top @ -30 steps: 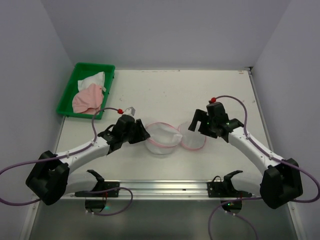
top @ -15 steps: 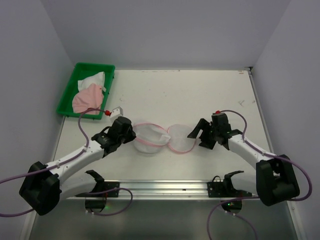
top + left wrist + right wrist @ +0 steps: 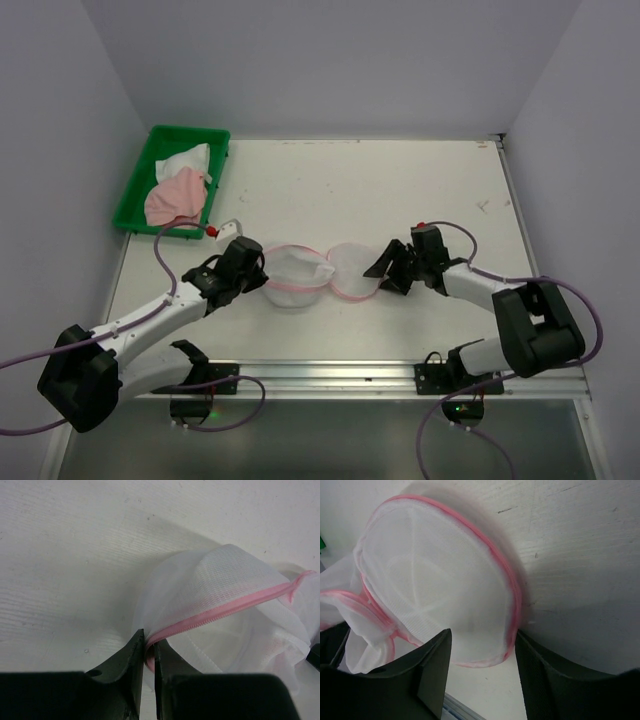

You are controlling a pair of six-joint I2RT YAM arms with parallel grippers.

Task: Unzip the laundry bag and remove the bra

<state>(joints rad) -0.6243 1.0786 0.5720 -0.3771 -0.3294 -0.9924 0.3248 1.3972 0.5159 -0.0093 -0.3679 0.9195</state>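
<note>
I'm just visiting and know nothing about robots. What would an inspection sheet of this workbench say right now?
Surface: white table, a few dark scuffs.
Job's things: laundry bag mid-table, opened into two round halves; contents hard to make out.
Clutter: green tray at the far left, holding pink cloth and white cloth.
Tools: left tool shut on the bag's pink zip trim; right tool open, jaws either side of the other half's rim.
Cables: purple cables loop from both arms, clear of the bag.
Surroundings: plain pale walls on three sides; metal rail along the near edge.
</note>
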